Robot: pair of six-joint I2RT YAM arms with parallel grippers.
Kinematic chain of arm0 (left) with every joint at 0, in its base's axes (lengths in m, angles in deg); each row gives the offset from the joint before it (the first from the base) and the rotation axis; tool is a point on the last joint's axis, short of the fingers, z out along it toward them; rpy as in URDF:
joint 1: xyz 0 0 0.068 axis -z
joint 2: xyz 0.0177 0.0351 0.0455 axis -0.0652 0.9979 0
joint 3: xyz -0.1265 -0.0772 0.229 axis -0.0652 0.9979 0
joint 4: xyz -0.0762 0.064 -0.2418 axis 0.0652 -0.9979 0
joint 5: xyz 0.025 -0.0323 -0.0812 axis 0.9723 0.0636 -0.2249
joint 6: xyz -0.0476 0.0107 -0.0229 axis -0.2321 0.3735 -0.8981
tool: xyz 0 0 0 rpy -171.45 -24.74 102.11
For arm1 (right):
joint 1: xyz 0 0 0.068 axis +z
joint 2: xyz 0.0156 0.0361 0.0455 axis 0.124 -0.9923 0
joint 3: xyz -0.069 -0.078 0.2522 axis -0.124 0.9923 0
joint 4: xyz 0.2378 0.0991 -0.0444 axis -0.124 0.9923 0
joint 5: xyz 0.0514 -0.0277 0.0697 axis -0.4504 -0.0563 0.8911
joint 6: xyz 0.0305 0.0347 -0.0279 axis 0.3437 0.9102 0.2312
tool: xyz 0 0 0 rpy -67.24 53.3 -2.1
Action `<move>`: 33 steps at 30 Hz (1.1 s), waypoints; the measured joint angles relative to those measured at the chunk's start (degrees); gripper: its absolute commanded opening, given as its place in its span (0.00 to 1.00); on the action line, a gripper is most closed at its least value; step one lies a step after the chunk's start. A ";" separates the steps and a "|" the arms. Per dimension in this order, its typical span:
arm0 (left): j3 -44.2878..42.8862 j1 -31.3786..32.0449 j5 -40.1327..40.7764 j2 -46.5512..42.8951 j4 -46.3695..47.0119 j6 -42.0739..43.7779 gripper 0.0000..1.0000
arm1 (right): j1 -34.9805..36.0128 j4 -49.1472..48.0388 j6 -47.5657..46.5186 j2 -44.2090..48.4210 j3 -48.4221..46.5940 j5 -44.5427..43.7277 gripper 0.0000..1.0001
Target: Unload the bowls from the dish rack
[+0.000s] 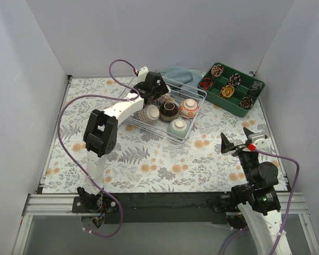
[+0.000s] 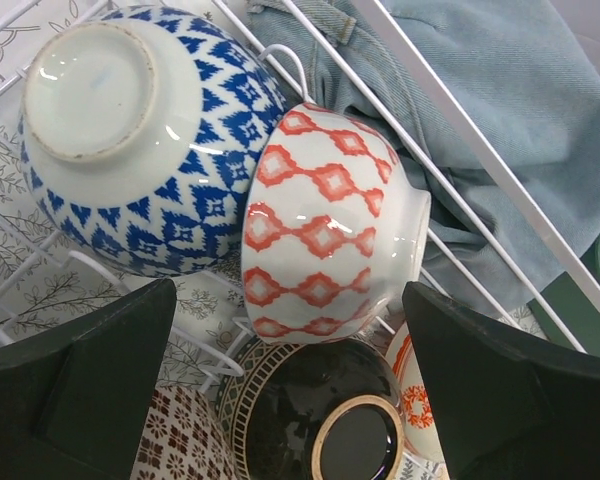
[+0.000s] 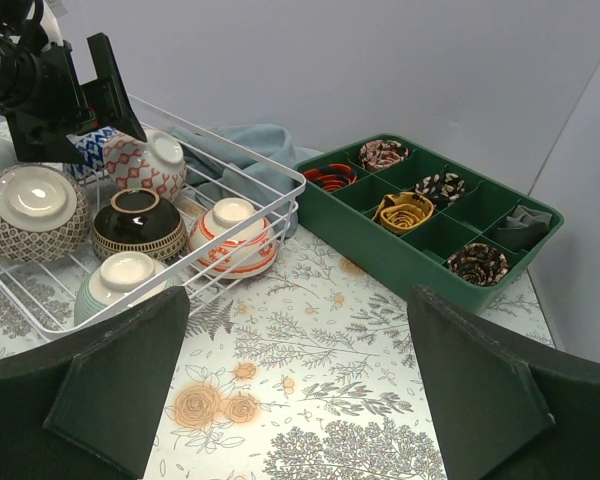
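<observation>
The white wire dish rack (image 1: 199, 93) stands at the back middle and holds several bowls. In the left wrist view a blue-and-white bowl (image 2: 130, 140) and a red-diamond bowl (image 2: 325, 225) lie tilted on their sides. Below them are a black bowl (image 2: 320, 410), a brown patterned bowl (image 2: 185, 440) and an orange-trimmed bowl (image 2: 415, 400). A pale green bowl (image 1: 178, 126) sits at the rack's front. My left gripper (image 1: 154, 85) hovers open over the rack's back left, above the red-diamond bowl, holding nothing. My right gripper (image 1: 239, 139) is open and empty over the mat, right of the rack.
A green compartmented tray (image 1: 235, 89) with rolled items stands at the back right. A blue cloth (image 1: 178, 74) lies behind the rack, against its far wire. White walls enclose the floral mat (image 1: 149, 159) on three sides.
</observation>
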 measured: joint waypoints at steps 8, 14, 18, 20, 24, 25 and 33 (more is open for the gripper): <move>-1.46 1.70 1.88 0.59 1.55 0.57 0.98 | 0.07 0.02 0.00 0.00 0.85 -0.31 0.99; -3.06 2.16 3.15 2.10 2.29 1.18 0.97 | 0.31 0.09 -0.02 0.00 0.96 -0.87 0.99; -3.32 2.14 3.93 3.06 2.32 1.40 0.93 | 0.33 0.07 -0.02 0.00 0.96 -1.11 0.99; -3.32 2.14 4.35 3.39 2.27 1.62 0.93 | 0.37 0.09 -0.02 0.00 0.96 -1.14 0.99; -3.43 2.10 4.50 3.54 2.29 1.66 0.90 | 0.44 0.09 -0.04 0.00 0.96 -1.27 0.99; -3.43 2.10 4.50 3.54 2.32 1.64 0.88 | 0.44 0.07 -0.04 0.00 0.96 -1.27 0.98; -3.82 2.10 4.50 5.11 3.17 1.95 0.72 | 0.44 0.09 -0.04 0.00 0.96 -1.29 0.99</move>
